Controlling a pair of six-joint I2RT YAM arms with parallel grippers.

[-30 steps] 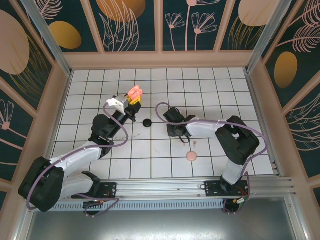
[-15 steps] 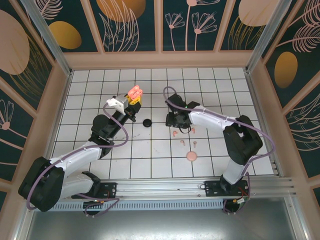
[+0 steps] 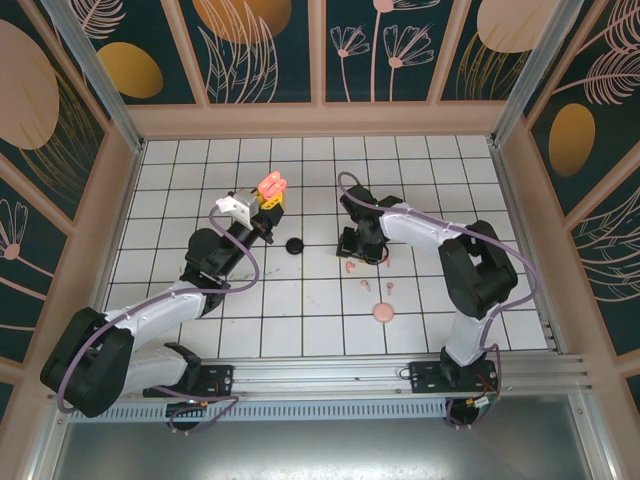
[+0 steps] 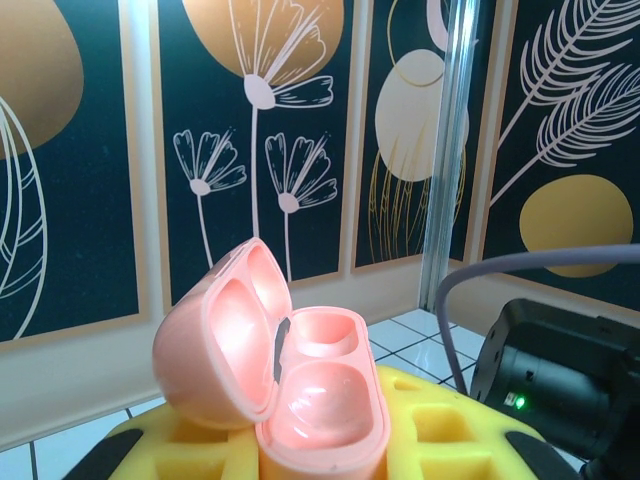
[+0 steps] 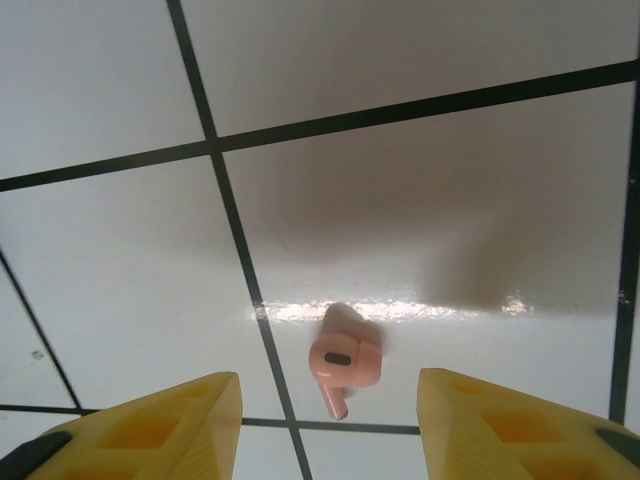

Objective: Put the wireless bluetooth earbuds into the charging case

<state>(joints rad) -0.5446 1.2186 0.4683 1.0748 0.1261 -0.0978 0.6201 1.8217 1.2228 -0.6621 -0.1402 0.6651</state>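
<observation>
My left gripper is raised over the far left tiles, shut on a pale pink charging case. In the left wrist view the charging case sits between the yellow fingers with its lid swung open to the left. Both its cavities are empty. My right gripper points down at the middle tiles and stands open. In the right wrist view a pale pink earbud lies on the tile between the two yellow fingertips, touching neither. Several more pink earbuds lie just nearer.
A small round black case lies on the tiles between the two grippers. A round pink closed case lies nearer the front, right of centre. Patterned walls enclose the tiled floor on three sides.
My right gripper has risen slightly and turned, uncovering pink earbuds on the tiles. The left gripper and its case have hardly moved.
</observation>
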